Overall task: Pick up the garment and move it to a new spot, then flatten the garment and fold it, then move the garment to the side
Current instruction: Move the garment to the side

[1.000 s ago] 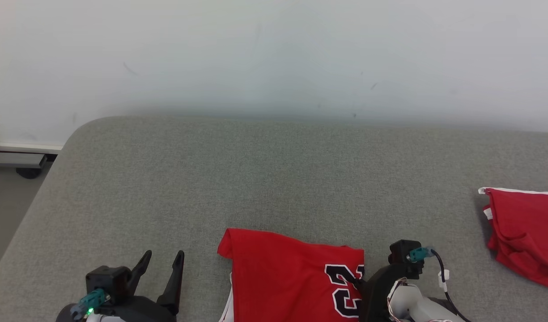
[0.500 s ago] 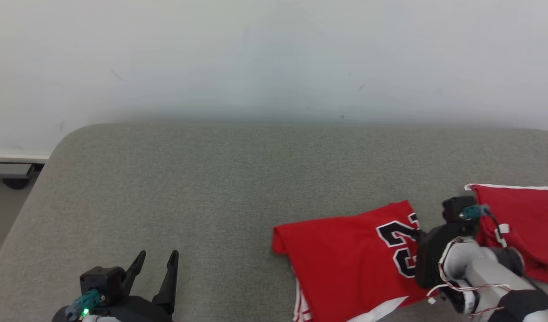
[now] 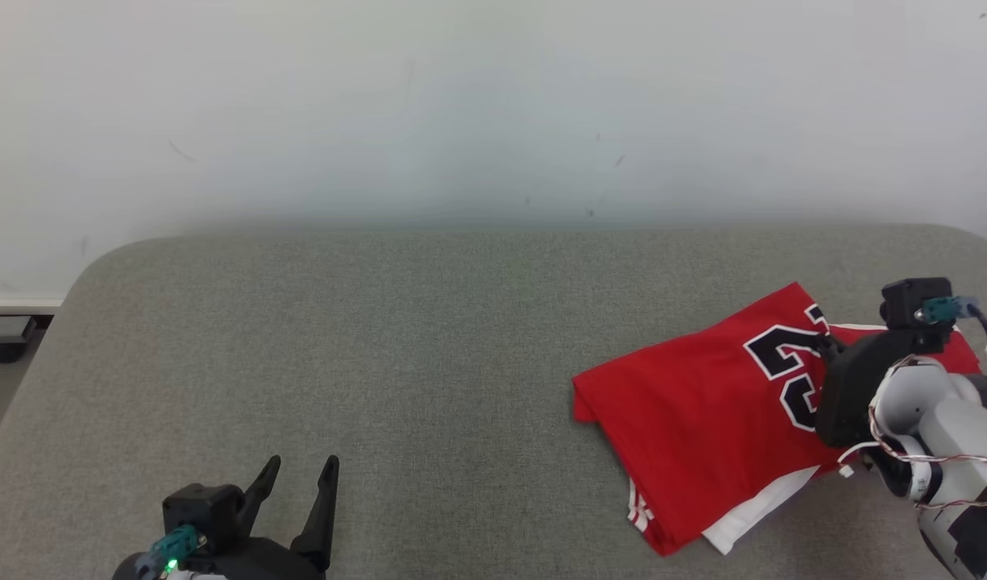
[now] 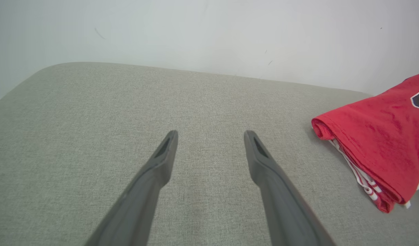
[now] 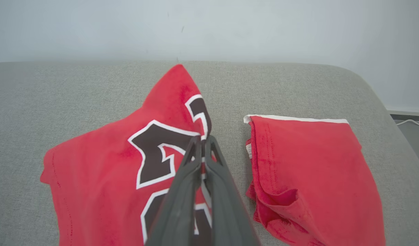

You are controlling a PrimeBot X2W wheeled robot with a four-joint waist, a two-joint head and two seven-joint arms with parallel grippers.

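Right fingers (image 5: 185, 191), clamped on the jersey (image 3: 702, 403), have dragged it rightward; left fingers (image 4: 151, 184) gape empty.

The head view looks forward and down from high above the padded grey surface (image 3: 429, 338). It is far enough to take in the far edge along the white wall (image 3: 461, 97) and both far corners. The left wrist view lies low and near over the front left part, and it faces the far edge. The right wrist view stands close above the red jersey (image 5: 103, 164) by the far right corner (it also faces the wall). All three views share this jersey and the far edge.
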